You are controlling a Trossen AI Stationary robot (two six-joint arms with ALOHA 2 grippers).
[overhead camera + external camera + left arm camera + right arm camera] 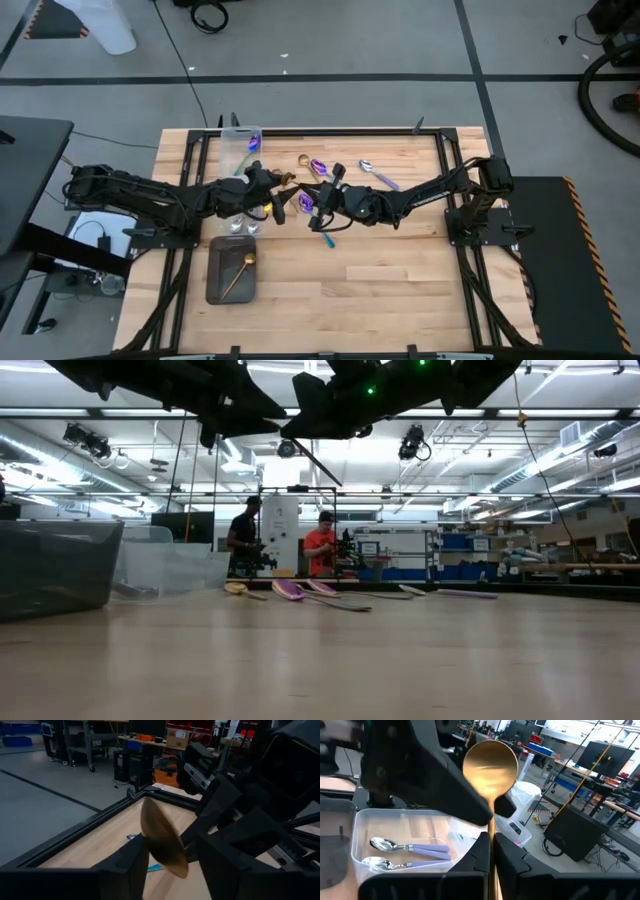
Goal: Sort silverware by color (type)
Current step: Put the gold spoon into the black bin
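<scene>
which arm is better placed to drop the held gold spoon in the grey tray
Probably left. The tray lies on that arm's side, near the left tool; the right tool, gripping the gold spoon, would have to reach across.

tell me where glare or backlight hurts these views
low view: ceiling lights leave both arms as black silhouettes; right wrist view: the gold spoon in the right gripper shows a bright sheen; left wrist view: its bowl sits in shade

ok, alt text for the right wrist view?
A gold spoon stands upright, its handle clamped in the right hand, with the left arm's dark hand close behind it. Below sits a clear plastic bin holding two silver-bowled spoons with lilac handles.
</scene>
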